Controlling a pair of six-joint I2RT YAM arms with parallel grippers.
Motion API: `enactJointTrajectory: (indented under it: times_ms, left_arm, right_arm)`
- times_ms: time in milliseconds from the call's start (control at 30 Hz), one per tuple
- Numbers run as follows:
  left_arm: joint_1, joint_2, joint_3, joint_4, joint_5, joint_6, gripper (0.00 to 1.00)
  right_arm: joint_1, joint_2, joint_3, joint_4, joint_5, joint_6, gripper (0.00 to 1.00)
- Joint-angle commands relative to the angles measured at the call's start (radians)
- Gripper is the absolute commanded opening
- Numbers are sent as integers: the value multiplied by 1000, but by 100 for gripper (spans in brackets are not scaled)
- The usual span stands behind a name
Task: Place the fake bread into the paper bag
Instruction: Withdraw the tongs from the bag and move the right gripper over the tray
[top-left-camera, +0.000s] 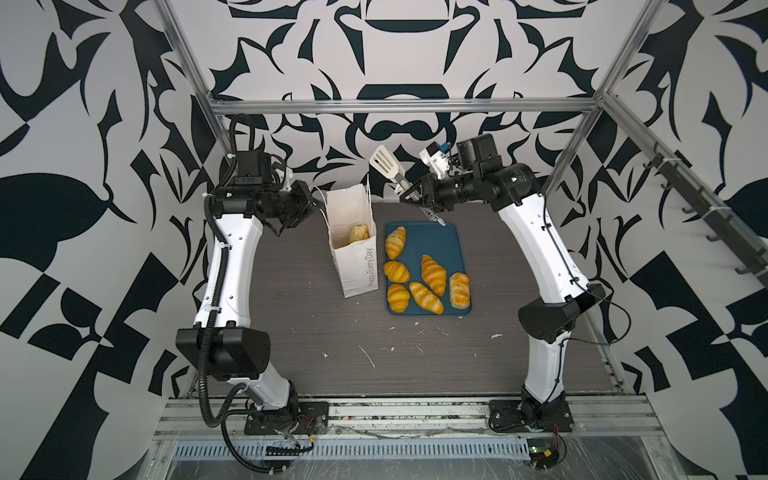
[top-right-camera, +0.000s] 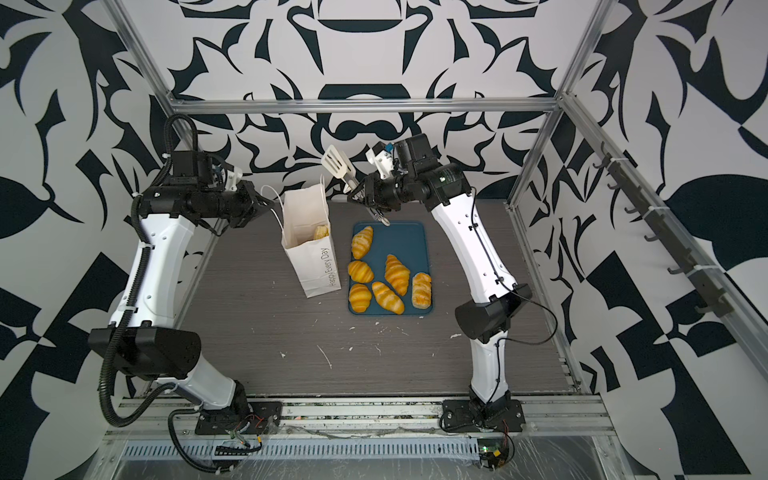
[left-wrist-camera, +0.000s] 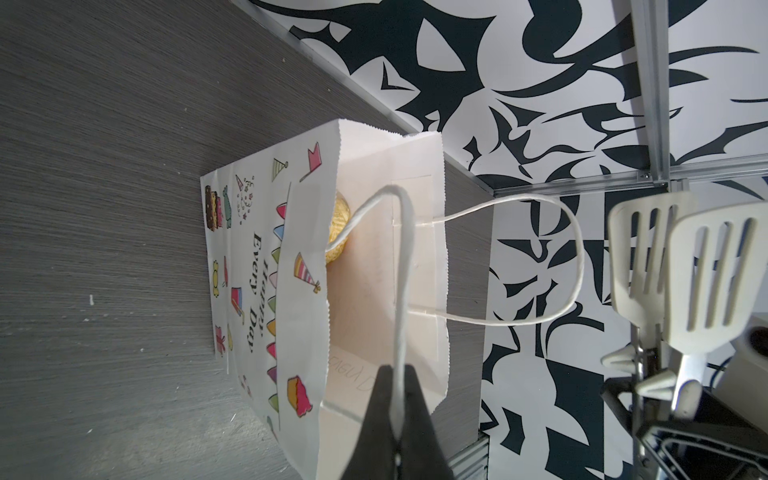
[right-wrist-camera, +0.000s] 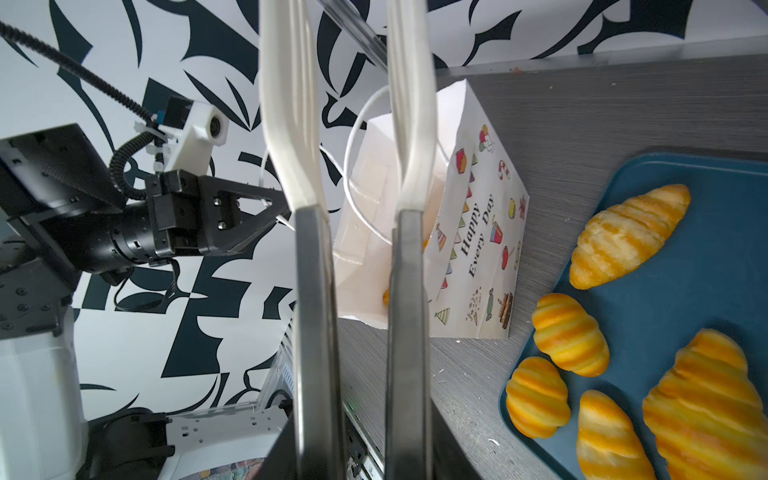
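On paper bag (left-wrist-camera: 266, 291) handle (left-wrist-camera: 401, 291), left hand (left-wrist-camera: 397, 372) fully closed

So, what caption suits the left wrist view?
Left gripper pinches the cord handle of the paper bag, one fake bread inside.

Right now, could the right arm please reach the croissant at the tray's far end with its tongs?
Probably yes: the tongs are empty, the croissant lies uncovered close by, and the paper bag stands aside.
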Motion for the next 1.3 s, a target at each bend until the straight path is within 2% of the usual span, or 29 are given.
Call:
enactJointTrajectory:
  times_ms: [0,233,833,1100,1267]
  left_arm:
    - [-2,-8,20,4,6,-3,0]
    - [-2,-18,9,7,4,-4,0]
    - [-2,-27,-5,1,3,1,0]
    - [-2,-18,2,1,3,1,0]
    - [-2,-14,8,-2,0,2,0]
  right_arm:
    - [-36,-81,-29,81,-29,15,36]
    - [-102,-115,-198,98,-11,49,36]
    - [-113,-118,-531,142,30,70,37]
    - [-113,-48,-539,119,27,84,43]
    - [-113,-6,-534,116,28,83,43]
